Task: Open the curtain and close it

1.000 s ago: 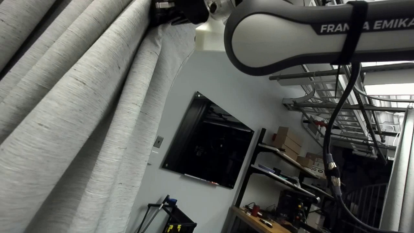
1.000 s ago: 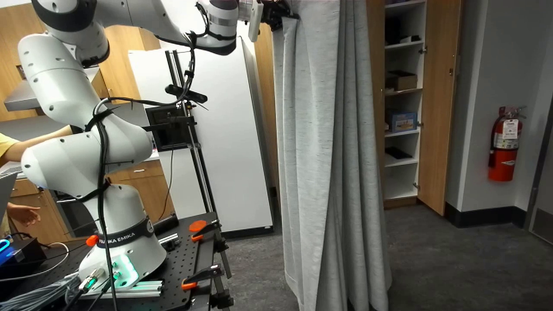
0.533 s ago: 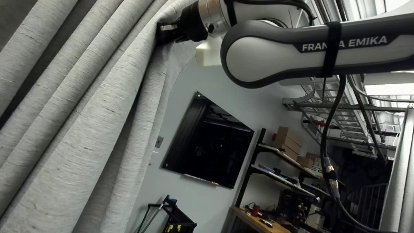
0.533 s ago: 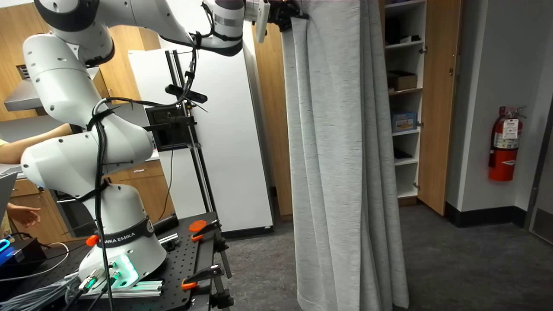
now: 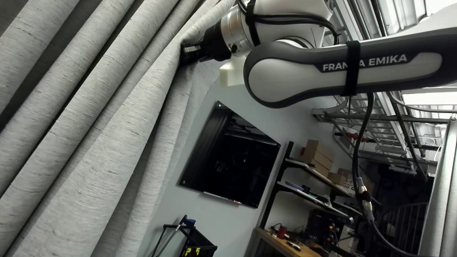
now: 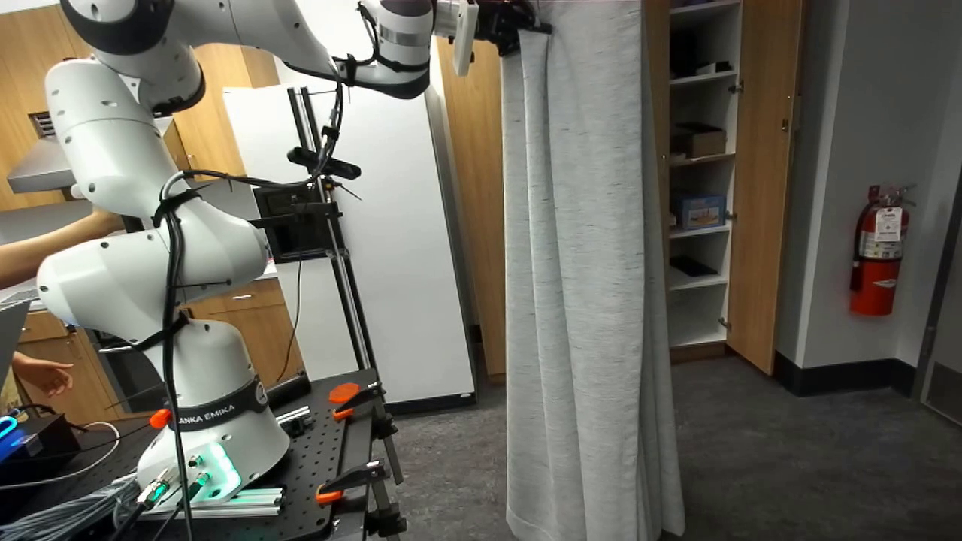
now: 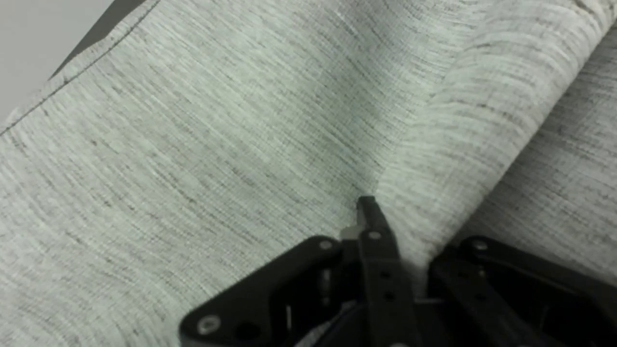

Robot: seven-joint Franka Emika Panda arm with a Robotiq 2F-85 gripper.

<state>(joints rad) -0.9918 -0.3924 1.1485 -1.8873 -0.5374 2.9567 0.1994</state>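
Note:
The curtain is a large light grey drape with long pleats. It fills the left of an exterior view (image 5: 117,150) and hangs to near the floor in an exterior view (image 6: 594,263). The black gripper (image 5: 188,53) is shut on a fold of it high up, near one edge; it also shows in an exterior view (image 6: 530,30). In the wrist view the curtain (image 7: 217,144) fills most of the picture, and a fold runs between the gripper's fingers (image 7: 409,241). The right fingertip is hidden behind the fold. A stitched edge shows at upper left.
Beyond the curtain stand an open wooden cabinet (image 6: 759,188) with shelves and a red fire extinguisher (image 6: 878,259). A tall white cabinet (image 6: 391,225) and a pole with a black screen (image 6: 293,222) are beside the arm. A person's arm (image 6: 60,244) reaches in at the left.
The gripper, still holding the curtain, has moved right in one exterior view and down and slightly right in another. The curtain's held edge moved with it; its lower part swung right, then partly back.

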